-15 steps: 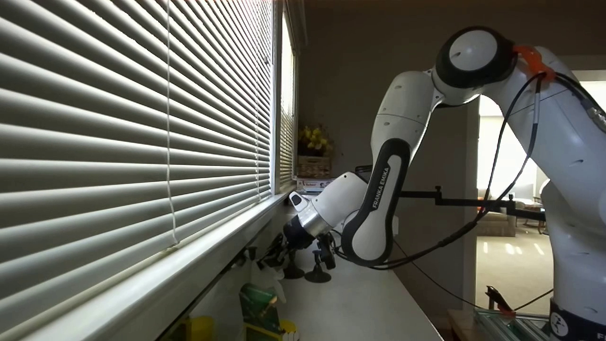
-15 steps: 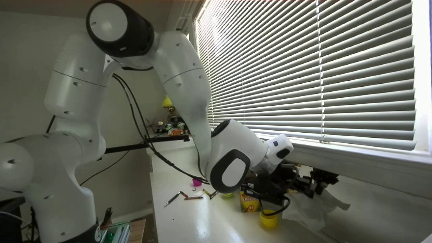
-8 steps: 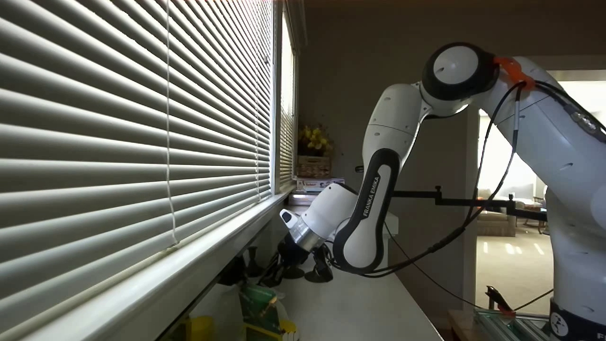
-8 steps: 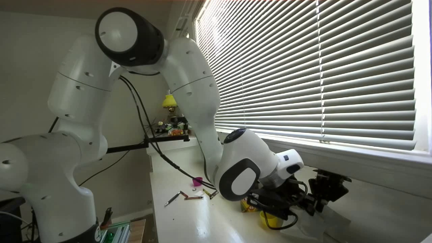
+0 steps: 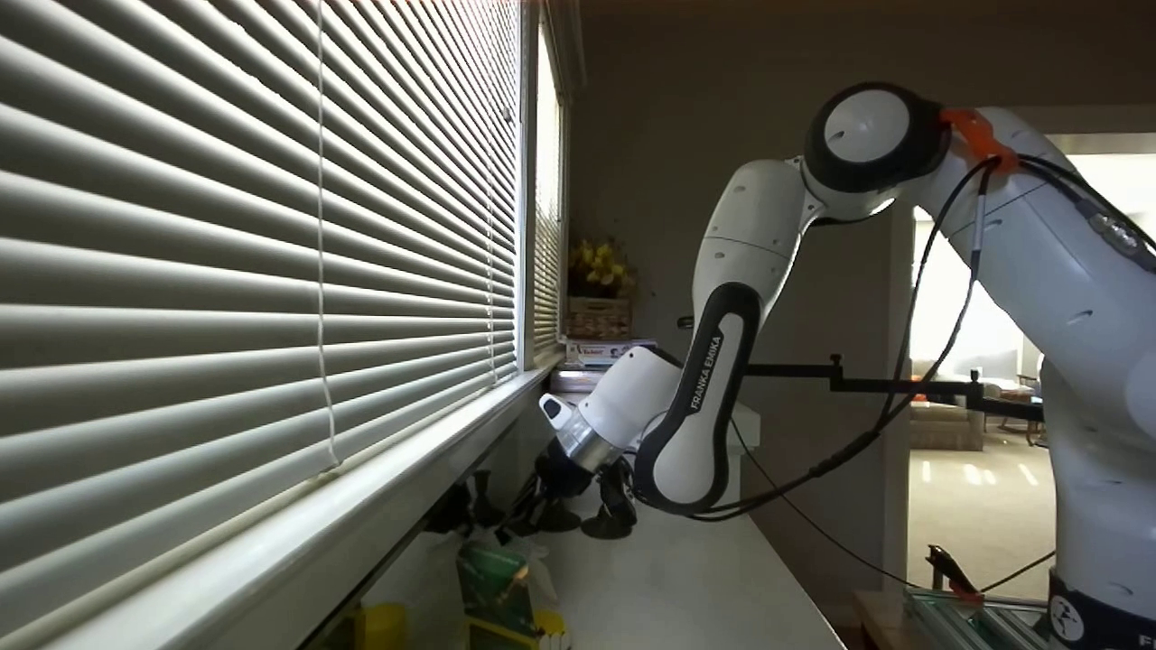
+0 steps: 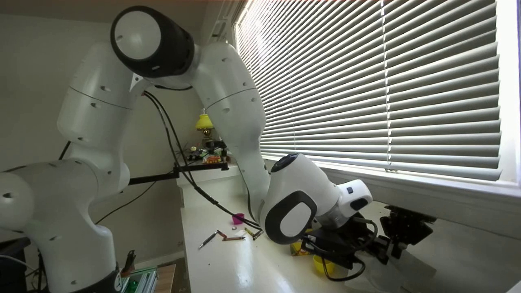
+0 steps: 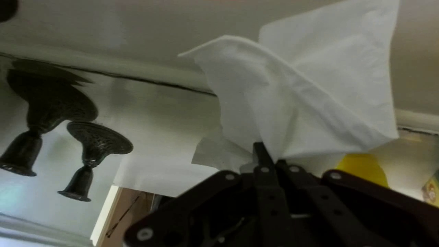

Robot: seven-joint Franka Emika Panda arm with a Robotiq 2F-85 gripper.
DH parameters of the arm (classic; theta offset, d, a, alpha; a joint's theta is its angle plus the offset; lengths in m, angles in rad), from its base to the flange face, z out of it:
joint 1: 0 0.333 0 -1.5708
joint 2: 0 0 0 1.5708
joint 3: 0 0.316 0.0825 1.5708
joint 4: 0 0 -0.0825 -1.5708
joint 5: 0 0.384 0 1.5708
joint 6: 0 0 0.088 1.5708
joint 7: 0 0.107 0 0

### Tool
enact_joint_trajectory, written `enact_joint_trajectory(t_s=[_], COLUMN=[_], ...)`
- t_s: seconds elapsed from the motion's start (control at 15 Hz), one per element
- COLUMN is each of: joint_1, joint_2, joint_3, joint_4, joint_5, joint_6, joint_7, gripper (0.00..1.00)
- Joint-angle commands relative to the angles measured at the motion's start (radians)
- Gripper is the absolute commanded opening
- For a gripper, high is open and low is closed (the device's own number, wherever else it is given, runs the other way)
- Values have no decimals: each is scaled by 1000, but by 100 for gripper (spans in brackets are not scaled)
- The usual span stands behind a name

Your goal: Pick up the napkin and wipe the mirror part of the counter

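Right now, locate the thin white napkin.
In the wrist view, the thin white napkin is right of centre, pinched in the black gripper, a round yellow cup showing at its lower edge.

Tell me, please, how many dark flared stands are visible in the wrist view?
2: the first stand reaches the left edge, and the second stand is just right of it. A dark shape is cut off in the top left corner; I cannot tell whether it is another.

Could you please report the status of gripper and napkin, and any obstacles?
Gripper closed on napkin. Napkin creased, splayed; contact unclear. Yellow cup, dark stands nearby, possible snags.
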Motion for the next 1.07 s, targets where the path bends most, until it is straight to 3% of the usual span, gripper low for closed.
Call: enact_joint_trajectory(t_s=[0.0,0.2,0.27,0.53,1.0], joint_1=[20,20,-18,-54,-105], joint_2=[-81,-139,-155,-193,-148], joint_3=[-69,-97,-60,1,123], joint_4=[-45,-70,-75,-73,-74], joint_5=[-22,-28,-18,-71,-178], joint_6=[48,100,112,120,97], joint_7=[24,37,18,64,124], gripper=[0,0,0,0,0])
